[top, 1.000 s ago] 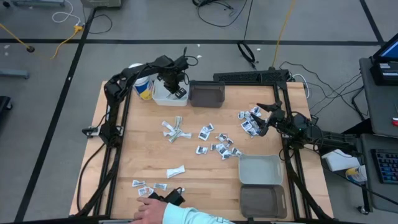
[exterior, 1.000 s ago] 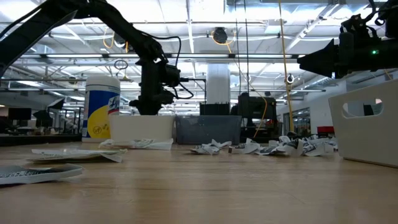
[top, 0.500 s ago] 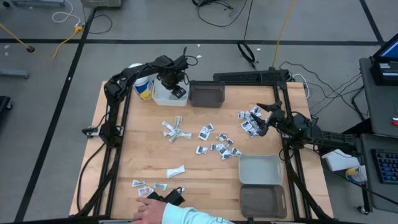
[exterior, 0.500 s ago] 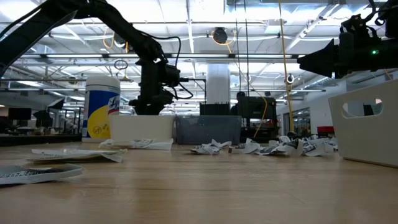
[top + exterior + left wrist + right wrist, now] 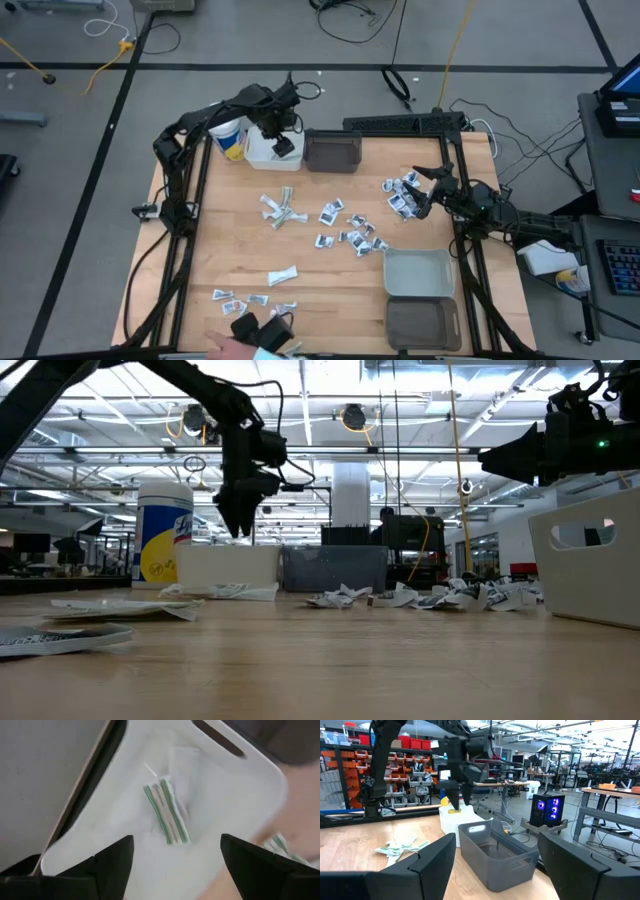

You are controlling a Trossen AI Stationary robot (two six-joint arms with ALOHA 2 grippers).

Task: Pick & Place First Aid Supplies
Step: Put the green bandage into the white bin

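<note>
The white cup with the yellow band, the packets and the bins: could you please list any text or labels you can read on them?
Nothing can be read.
Cup: dark blue script on the yellow band, too blurred to read.
Packets: dark print, too small to read.
Sachet in the white bin: green stripes only, no words legible.
Grey bin: no label visible.

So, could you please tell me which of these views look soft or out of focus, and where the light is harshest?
Left wrist view: the white plastic bin and the green-striped white sachet in it look smeared, nearly washed out. Low view: the nearest flat white packets are soft, and bright ceiling strip lights leave the left gripper a silhouette. Right wrist view: the grey plastic bin is fairly sharp. High view: evenly lit.
</note>
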